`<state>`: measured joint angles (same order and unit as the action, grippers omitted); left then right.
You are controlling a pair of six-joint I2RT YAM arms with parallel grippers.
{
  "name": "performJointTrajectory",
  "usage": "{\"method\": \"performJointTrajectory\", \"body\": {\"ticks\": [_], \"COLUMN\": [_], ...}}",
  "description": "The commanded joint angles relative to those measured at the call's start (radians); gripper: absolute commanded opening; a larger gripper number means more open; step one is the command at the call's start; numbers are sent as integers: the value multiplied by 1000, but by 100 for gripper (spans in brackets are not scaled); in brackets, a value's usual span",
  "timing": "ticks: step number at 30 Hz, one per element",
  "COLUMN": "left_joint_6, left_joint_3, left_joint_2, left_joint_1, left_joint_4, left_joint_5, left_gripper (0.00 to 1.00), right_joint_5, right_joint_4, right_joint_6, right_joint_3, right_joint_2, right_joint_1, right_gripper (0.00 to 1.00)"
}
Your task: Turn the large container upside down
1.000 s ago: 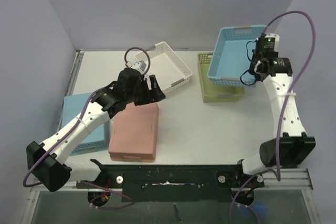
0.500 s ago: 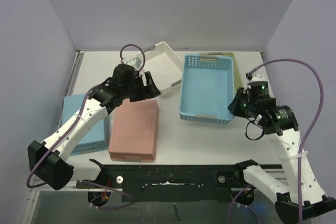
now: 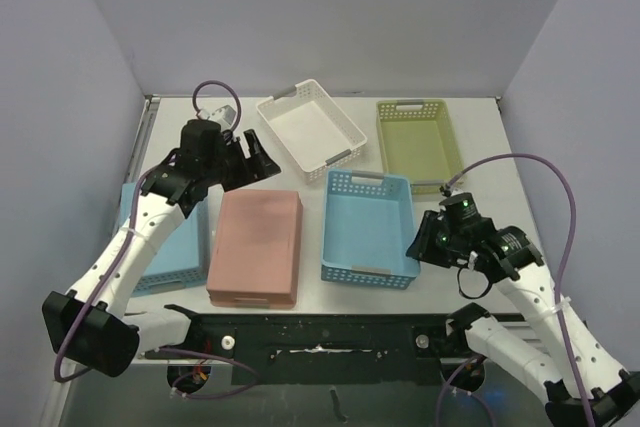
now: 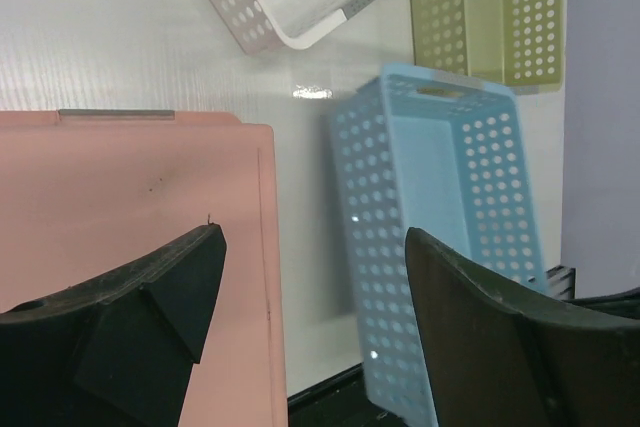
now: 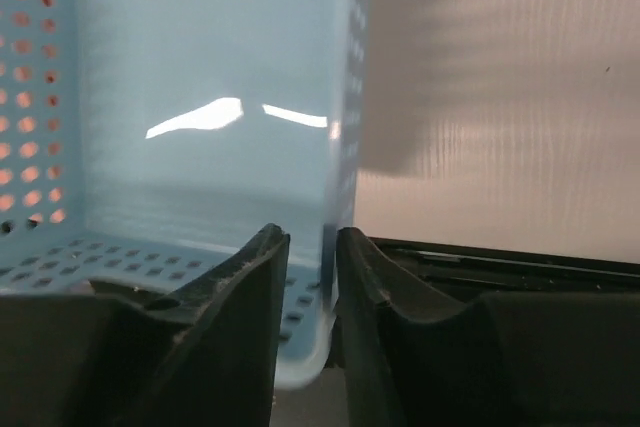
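Note:
The large light blue perforated container (image 3: 368, 227) is open side up above the table's centre front. My right gripper (image 3: 420, 247) is opening at its right wall near the front corner. In the right wrist view the thin blue wall (image 5: 335, 147) stands between the fingers of that gripper (image 5: 312, 247). My left gripper (image 3: 262, 152) is open and empty, above the far edge of the pink container. In the left wrist view its gripper (image 4: 315, 277) frames the blue container (image 4: 440, 217) and the pink one (image 4: 130, 207).
A pink container (image 3: 257, 245) lies bottom up left of the blue one. Another blue container (image 3: 165, 237) lies bottom up at far left. A white basket (image 3: 310, 127) and a green basket (image 3: 418, 142) stand open side up at the back.
My right arm has carried the blue container from above the green basket at the back right down to the centre front. My left arm has drawn back to the left.

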<state>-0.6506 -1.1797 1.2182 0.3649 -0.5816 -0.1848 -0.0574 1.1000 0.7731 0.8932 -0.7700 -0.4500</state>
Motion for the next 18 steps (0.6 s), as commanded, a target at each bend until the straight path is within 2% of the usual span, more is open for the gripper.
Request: {"method": "performJointTrajectory", "body": {"ticks": [1, 3, 4, 5, 9, 13, 16, 18], "left_joint_6": [-14, -15, -17, -19, -23, -12, 2, -10], "left_joint_3": [0, 6, 12, 16, 34, 19, 8, 13], "left_joint_2": [3, 2, 0, -3, -4, 2, -6, -18], "left_joint_1": [2, 2, 2, 1, 1, -1, -4, -6], "left_joint_4": [66, 65, 65, 66, 75, 48, 24, 14], "left_joint_5": [-50, -53, -53, -52, -52, -29, -3, 20], "left_gripper": [73, 73, 73, 73, 73, 73, 73, 73], "right_joint_5": [138, 184, 209, 242, 333, 456, 515, 543], "right_joint_4": [-86, -88, -86, -88, -135, -145, -100, -68], "right_joint_6": [45, 65, 76, 86, 140, 200, 271, 361], "right_joint_3": [-11, 9, 26, 46, 136, 268, 398, 477], "right_joint_2": [-73, -108, -124, -139, -252, -474, -658, -760], "right_joint_1": [-69, -119, -144, -177, -360, -540, -571, -569], "right_gripper": [38, 61, 70, 73, 75, 77, 76, 72]}}
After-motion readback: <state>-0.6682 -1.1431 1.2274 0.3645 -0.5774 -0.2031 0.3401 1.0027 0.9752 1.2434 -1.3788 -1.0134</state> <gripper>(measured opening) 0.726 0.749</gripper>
